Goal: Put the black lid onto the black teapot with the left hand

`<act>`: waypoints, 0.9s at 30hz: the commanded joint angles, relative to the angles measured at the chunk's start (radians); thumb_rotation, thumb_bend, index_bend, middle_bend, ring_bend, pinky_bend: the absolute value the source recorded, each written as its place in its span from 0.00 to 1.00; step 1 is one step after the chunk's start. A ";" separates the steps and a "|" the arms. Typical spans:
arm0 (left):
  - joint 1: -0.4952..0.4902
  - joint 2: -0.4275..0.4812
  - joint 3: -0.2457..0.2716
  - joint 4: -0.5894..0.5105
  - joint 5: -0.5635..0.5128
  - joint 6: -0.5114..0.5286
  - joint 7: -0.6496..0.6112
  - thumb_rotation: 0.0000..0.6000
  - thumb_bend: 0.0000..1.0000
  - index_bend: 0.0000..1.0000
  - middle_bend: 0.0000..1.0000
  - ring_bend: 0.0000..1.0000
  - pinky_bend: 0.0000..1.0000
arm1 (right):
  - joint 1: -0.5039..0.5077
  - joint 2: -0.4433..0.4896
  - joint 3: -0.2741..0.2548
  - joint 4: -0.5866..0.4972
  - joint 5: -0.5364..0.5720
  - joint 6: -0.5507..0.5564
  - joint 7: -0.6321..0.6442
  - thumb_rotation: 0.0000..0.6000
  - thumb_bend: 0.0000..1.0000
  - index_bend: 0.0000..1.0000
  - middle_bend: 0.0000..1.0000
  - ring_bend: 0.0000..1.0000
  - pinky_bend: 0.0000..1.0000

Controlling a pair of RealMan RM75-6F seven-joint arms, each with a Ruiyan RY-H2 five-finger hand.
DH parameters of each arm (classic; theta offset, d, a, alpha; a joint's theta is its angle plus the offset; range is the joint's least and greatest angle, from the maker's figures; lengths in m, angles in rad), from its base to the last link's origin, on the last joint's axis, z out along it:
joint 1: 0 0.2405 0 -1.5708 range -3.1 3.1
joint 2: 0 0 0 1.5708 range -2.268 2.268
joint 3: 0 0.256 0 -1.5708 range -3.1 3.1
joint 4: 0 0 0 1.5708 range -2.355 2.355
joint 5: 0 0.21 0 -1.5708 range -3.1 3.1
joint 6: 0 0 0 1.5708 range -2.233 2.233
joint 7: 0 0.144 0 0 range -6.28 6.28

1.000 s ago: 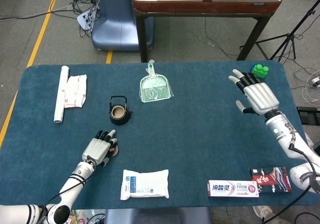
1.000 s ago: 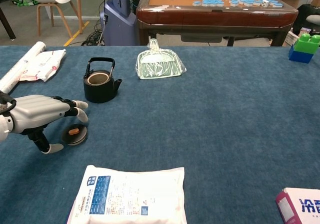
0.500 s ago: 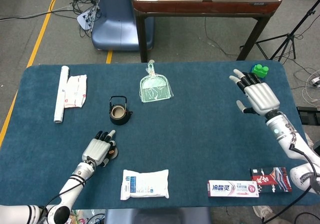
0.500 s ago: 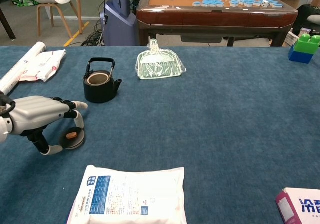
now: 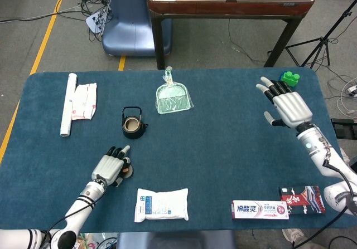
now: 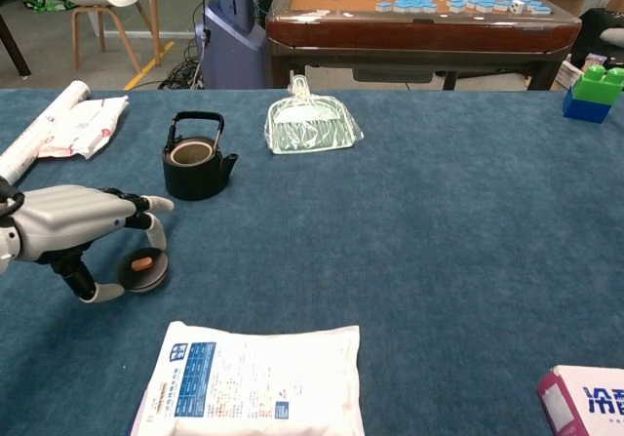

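The black teapot (image 5: 134,123) (image 6: 198,155) stands upright on the blue table, its top uncovered and its handle raised. The black lid (image 6: 143,268) (image 5: 128,171), with a brown knob, lies on the cloth nearer the front edge than the pot. My left hand (image 6: 73,226) (image 5: 111,165) arches over the lid. Its fingers (image 6: 146,207) curl down at the lid's far rim and its thumb reaches in from the left. I cannot see a firm grip. My right hand (image 5: 285,107) hovers far to the right, fingers spread, holding nothing.
A clear dustpan (image 6: 310,126) lies behind the teapot. A white packet (image 6: 255,382) sits at the front edge near the lid. A paper roll and wrapper (image 5: 78,107) are at the left, green and blue blocks (image 6: 593,93) at the far right, and boxes (image 5: 279,204) at the front right.
The left hand has closed slightly around the lid, and the lid has shifted a little toward the front. The right hand has not moved.
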 commanded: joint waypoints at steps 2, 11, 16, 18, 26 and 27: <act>-0.003 0.035 -0.006 -0.040 0.012 0.003 -0.010 1.00 0.31 0.34 0.00 0.00 0.00 | 0.001 0.000 0.002 -0.002 0.000 0.003 0.001 1.00 0.45 0.00 0.00 0.00 0.00; -0.014 0.133 -0.034 -0.142 0.026 0.030 -0.015 1.00 0.31 0.34 0.00 0.00 0.00 | 0.001 -0.001 0.004 0.004 -0.001 0.003 0.014 1.00 0.45 0.00 0.00 0.00 0.00; -0.027 0.199 -0.059 -0.197 0.028 0.041 -0.015 1.00 0.31 0.34 0.00 0.00 0.00 | 0.000 0.003 0.007 0.003 0.001 0.006 0.017 1.00 0.45 0.00 0.00 0.00 0.00; -0.036 0.220 -0.069 -0.212 0.023 0.041 -0.013 1.00 0.31 0.35 0.00 0.00 0.00 | 0.000 0.006 0.008 0.000 0.004 0.006 0.016 1.00 0.45 0.00 0.00 0.00 0.00; -0.095 0.264 -0.109 -0.225 -0.027 -0.012 -0.012 1.00 0.31 0.34 0.00 0.00 0.00 | 0.002 0.013 0.016 -0.009 0.025 0.002 0.001 1.00 0.45 0.00 0.00 0.00 0.00; -0.100 0.264 -0.112 -0.224 -0.031 -0.016 -0.012 1.00 0.31 0.34 0.00 0.00 0.00 | 0.003 0.014 0.017 -0.009 0.027 0.002 0.000 1.00 0.45 0.00 0.00 0.00 0.00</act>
